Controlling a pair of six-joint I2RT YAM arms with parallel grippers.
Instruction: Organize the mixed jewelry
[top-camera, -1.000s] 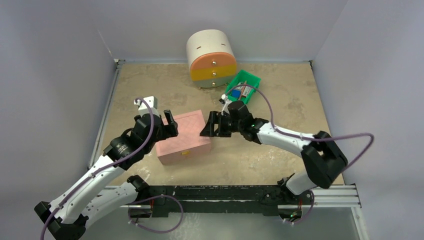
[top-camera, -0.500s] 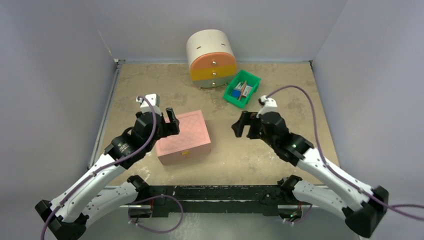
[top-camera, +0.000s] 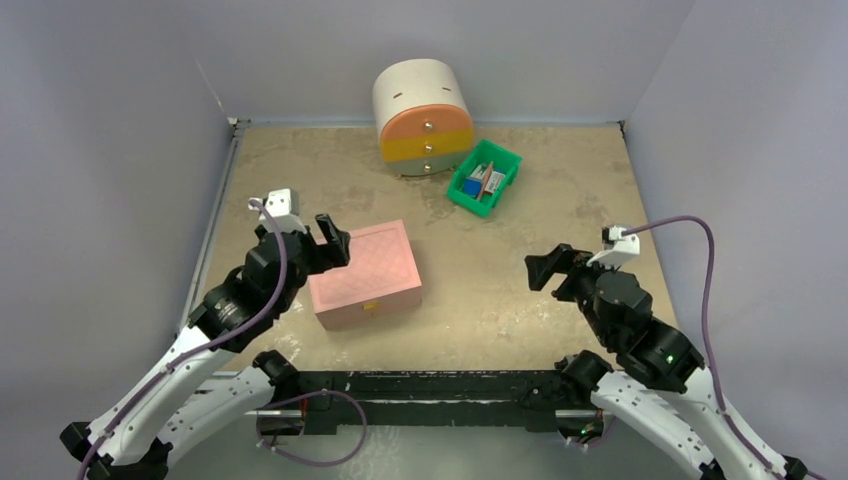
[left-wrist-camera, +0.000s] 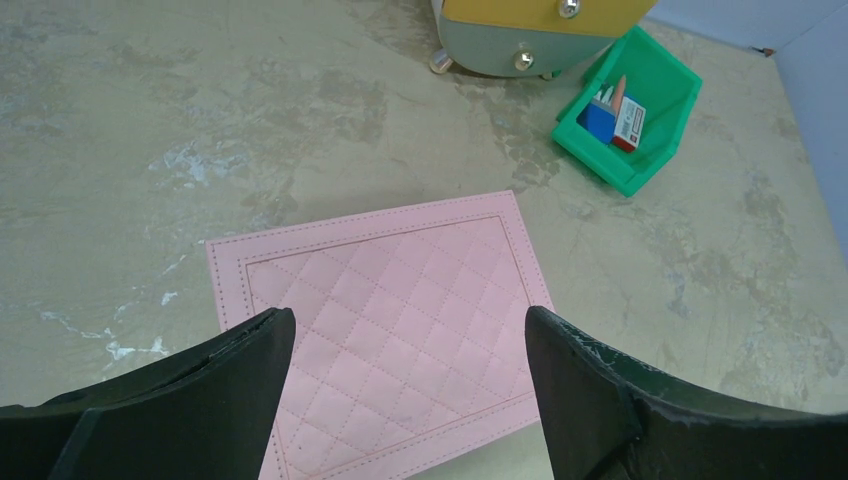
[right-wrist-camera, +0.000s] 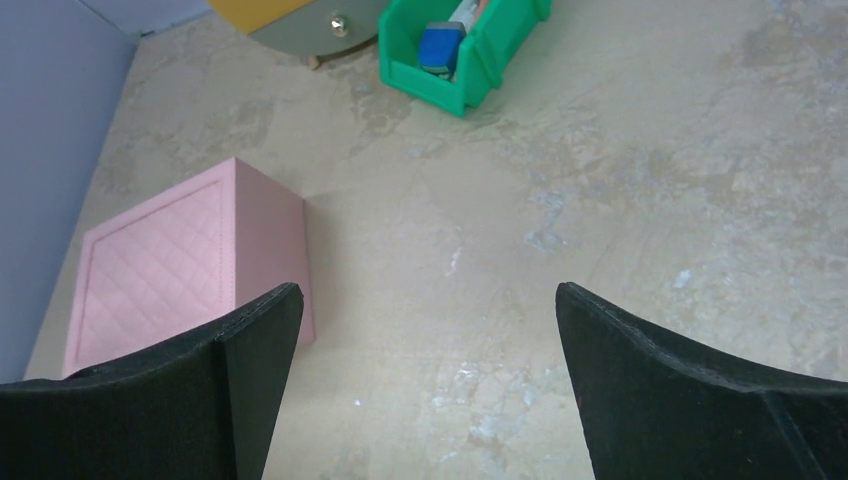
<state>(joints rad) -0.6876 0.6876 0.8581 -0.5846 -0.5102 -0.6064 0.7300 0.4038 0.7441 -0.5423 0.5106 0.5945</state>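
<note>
No rings, studs or wire hoop show in any view; the jewelry is out of sight. A closed pink quilted box (top-camera: 365, 272) lies left of centre, also in the left wrist view (left-wrist-camera: 385, 325) and the right wrist view (right-wrist-camera: 170, 270). My left gripper (top-camera: 335, 238) is open and empty, held above the box's left edge (left-wrist-camera: 410, 330). My right gripper (top-camera: 550, 270) is open and empty, above bare table right of the box (right-wrist-camera: 428, 300).
A round drawer unit (top-camera: 423, 118) with orange, yellow and grey drawers stands at the back. A green bin (top-camera: 485, 177) with coloured items sits beside it on the right. Grey walls close in the left, back and right sides.
My right arm has pulled back from the pink box's right side to the near right of the table. My left gripper has risen slightly.
</note>
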